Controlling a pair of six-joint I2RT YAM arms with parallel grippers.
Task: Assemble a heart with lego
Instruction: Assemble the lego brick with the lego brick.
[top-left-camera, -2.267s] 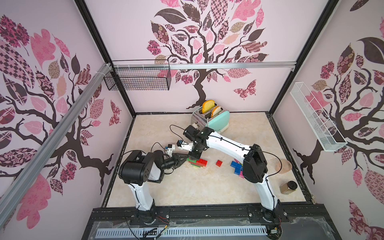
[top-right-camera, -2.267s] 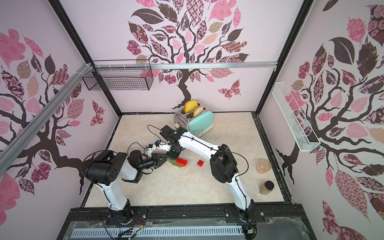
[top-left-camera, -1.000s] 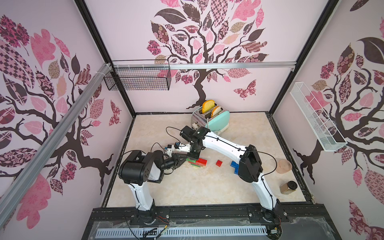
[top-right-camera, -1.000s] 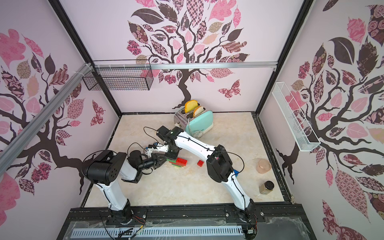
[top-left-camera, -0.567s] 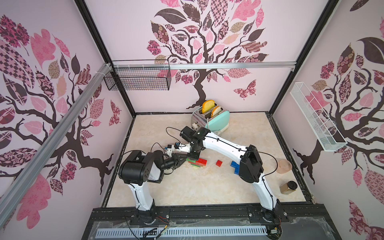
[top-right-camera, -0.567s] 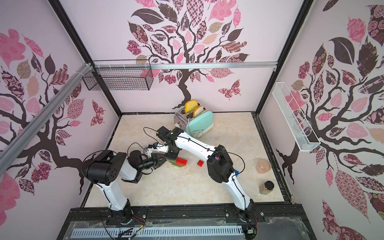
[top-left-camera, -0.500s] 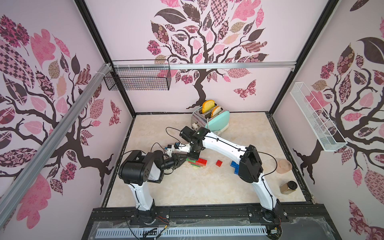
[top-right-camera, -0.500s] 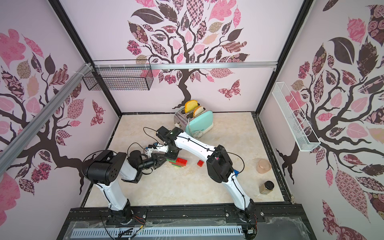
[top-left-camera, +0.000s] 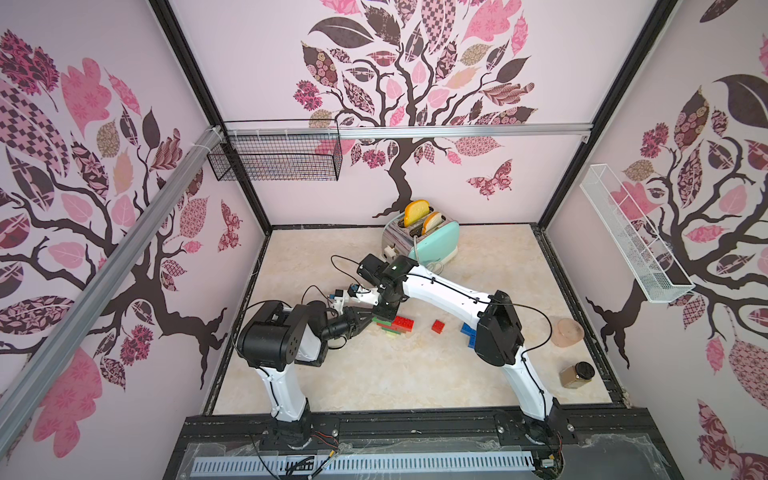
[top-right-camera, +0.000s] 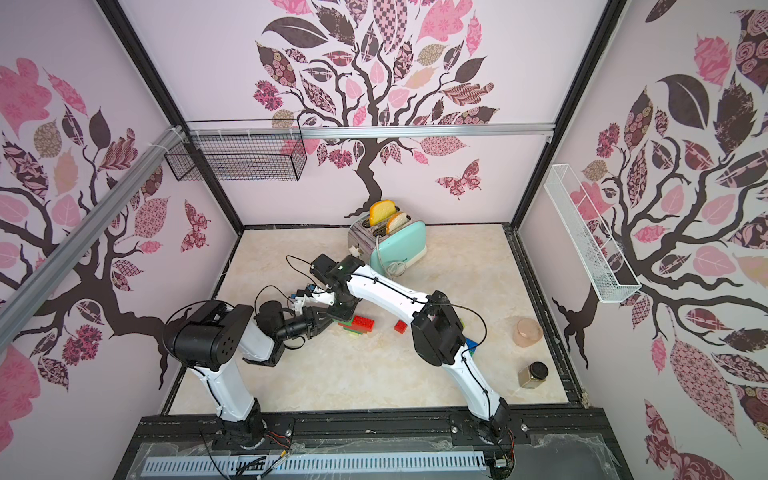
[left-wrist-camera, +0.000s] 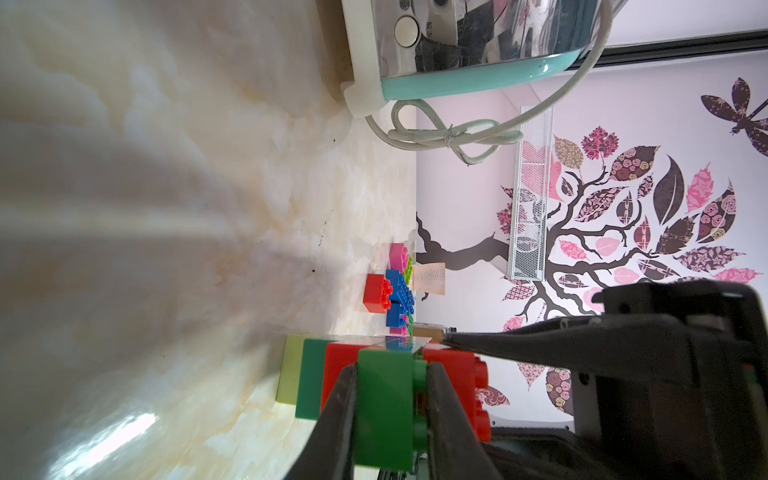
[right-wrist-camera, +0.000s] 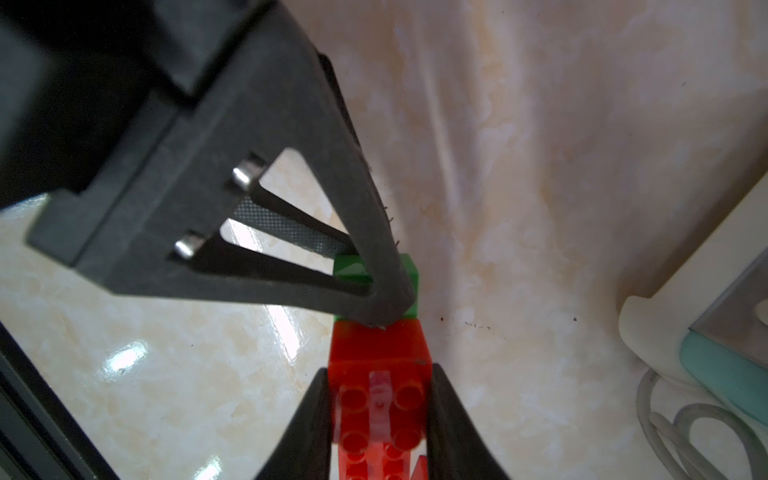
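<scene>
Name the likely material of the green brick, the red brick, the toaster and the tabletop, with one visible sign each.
The green brick and red brick: moulded plastic, smooth, slightly glossy; uniform colour, crisp studs.
The toaster: mirror-polished metal end, reflecting the room; mint shell probably glossy plastic or enamel.
The tabletop: marble-look veining with shiny glare; real stone or printed laminate, cannot tell.

Lego (left-wrist-camera: 384, 399) glossy plastic; tabletop (left-wrist-camera: 166, 166) polished, marble-look; toaster (left-wrist-camera: 478, 37) end mirror-bright metal, mint shell probably plastic.
</scene>
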